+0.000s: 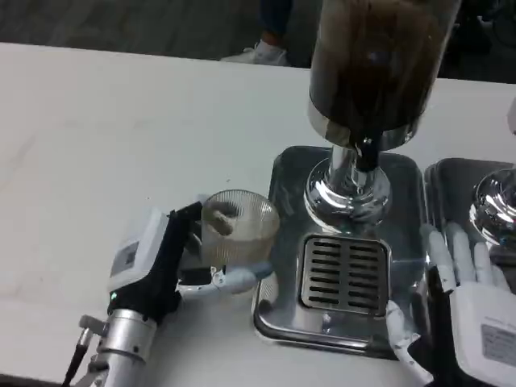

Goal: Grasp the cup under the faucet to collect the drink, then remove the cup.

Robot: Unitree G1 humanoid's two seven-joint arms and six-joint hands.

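1. Two hands in play: the left hand (161, 258) grips the ribbed clear cup (235, 228), fingers (219, 211) wrapped round it, at the left edge of the metal drip tray (282, 318).
2. Right hand (468, 290) rests by the tray's right side, fingers spread, holding nothing.
3. Cup sits beside the grille (344, 272), not under the faucet (364, 153), and looks empty.
4. Next move, I reckon: slide it right, beneath the spout, upright.

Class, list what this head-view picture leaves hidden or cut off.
- Dispenser: top cut by upper edge.
- Faucet lever: too dark against the tank to make out.
- Cup: contents unclear through ribbed glass; near side covered by left hand.
- Right hand: wrist cut by frame corner.
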